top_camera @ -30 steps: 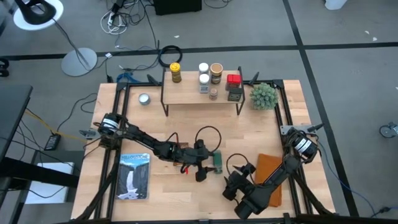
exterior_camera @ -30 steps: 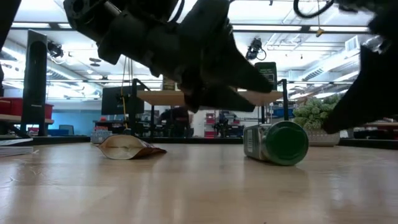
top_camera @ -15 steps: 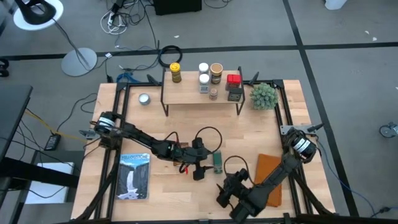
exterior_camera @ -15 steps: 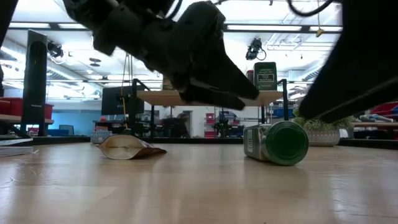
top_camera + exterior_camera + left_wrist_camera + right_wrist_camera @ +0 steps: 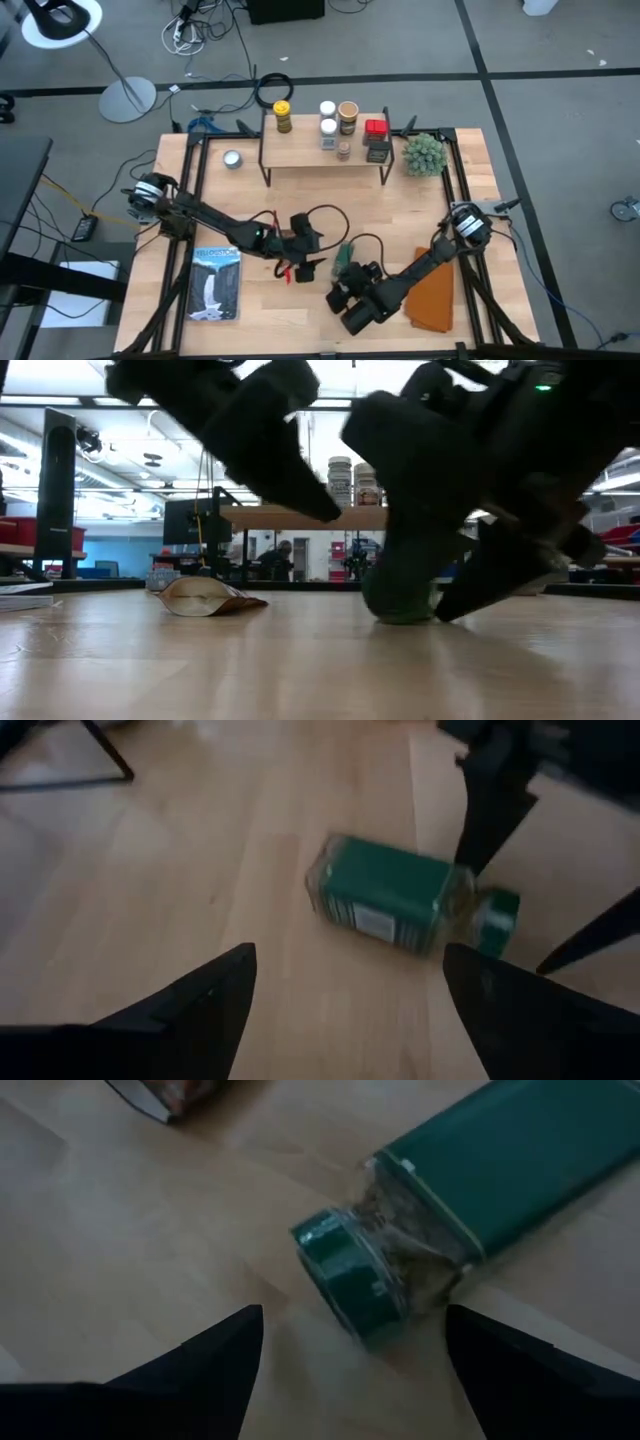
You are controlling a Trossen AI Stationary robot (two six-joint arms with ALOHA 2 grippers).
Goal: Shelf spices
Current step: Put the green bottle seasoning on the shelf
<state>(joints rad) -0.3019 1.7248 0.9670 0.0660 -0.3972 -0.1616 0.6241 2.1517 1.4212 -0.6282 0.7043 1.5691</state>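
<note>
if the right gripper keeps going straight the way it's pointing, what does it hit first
Most likely the green-lidded jar lying on its side on the table. The right gripper is open, with the jar's lid end just ahead of its fingers; depth is uncertain.

plant (image 5: 423, 153): spiky, green, at about 2 o'clock on the table (image 5: 250, 205), near its right edge
silver tin (image 5: 232, 158): flat, round, at about 10 o'clock
booklet (image 5: 216, 283): blue cover with a waterfall picture, lying flat at about 8 o'clock
orange mat (image 5: 433, 290): flat, at about 4 o'clock
floor lamp (image 5: 122, 96): round base on the grey floor, beyond the table at 11 o'clock
</note>
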